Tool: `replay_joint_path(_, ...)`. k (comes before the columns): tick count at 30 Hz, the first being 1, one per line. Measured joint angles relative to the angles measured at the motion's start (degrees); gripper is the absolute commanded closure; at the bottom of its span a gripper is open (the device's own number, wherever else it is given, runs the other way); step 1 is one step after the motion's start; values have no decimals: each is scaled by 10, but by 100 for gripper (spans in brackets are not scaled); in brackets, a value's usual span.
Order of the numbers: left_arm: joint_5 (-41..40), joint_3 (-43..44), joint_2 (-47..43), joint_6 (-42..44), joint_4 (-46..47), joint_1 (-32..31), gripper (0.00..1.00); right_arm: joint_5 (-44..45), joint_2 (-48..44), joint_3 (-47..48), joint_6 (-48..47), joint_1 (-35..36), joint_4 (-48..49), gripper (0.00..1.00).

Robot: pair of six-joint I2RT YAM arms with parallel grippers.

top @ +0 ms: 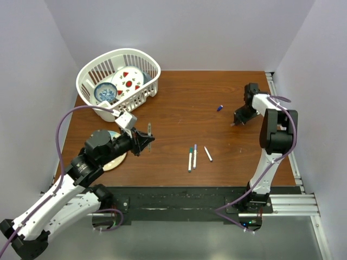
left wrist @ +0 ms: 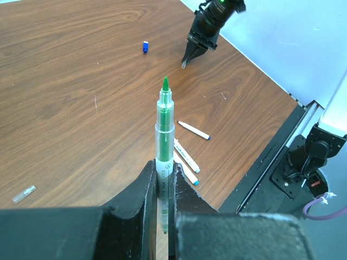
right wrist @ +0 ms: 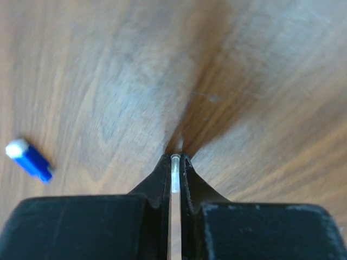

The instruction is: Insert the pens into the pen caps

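"Where the left gripper [left wrist: 164,170] closes, what sits between its fingers [left wrist: 142,190]?"

"A green pen [left wrist: 164,127]. It is pinched low on its pale barrel and held off the table [left wrist: 81,81], and its bare green tip points away from the fingers."

"And the right gripper [right wrist: 174,158]?"

"Its fingers [right wrist: 154,184] are pressed together, tips down at the wood. A pale sliver shows in the seam between them. I cannot tell whether that is something held or only light."

"What lies nearest to it?"

"A blue cap [right wrist: 30,157] with a white end. It lies on its side, to the left in the wrist view, near the fingers but apart from them."

"The other pens?"

"Three lie near the front middle of the table, between the two arms. A green-ended pen [top: 190,160] and a purple-ended pen [top: 194,156] lie just beside each other, almost parallel. A white pen [top: 208,154] lies slanted to their right."

"Anything else?"

"A small clear piece [left wrist: 24,194] lies on the wood. At the far left, a white basket [top: 133,52] holds plates [top: 128,80] and a blue bowl [top: 104,93]. A round plate [top: 115,161] lies partly under the left arm."
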Motion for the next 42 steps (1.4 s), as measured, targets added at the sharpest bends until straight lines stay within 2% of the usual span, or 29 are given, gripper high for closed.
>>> replay_joint_path(6,8,0,34,-6,0,0,100,-50,-70,-118,-110,17,145,100)
replay_joint_path(12,62,-13,117,-32,16,0,100,-109,-110,-198,-169,99,259,100)
replay_joint_path(18,103,-46,128,-62,59,-1,100,-140,-150,-244,-198,181,287,100)
replay_joint_path(22,134,-59,141,-83,101,-1,100,-162,-247,-288,-212,234,314,100)
replay_joint_path(25,157,-70,156,-98,132,-1,100,-184,-348,-309,-213,269,359,100)
replay_joint_path(29,189,-81,170,-120,174,-1,100,-230,-453,-343,-192,294,482,100)
replay_joint_path(34,242,-96,183,-154,252,-1,100,-276,-489,-380,-144,314,598,100)
replay_joint_path(42,276,-100,189,-181,309,-1,100,-320,-508,-383,-99,351,680,100)
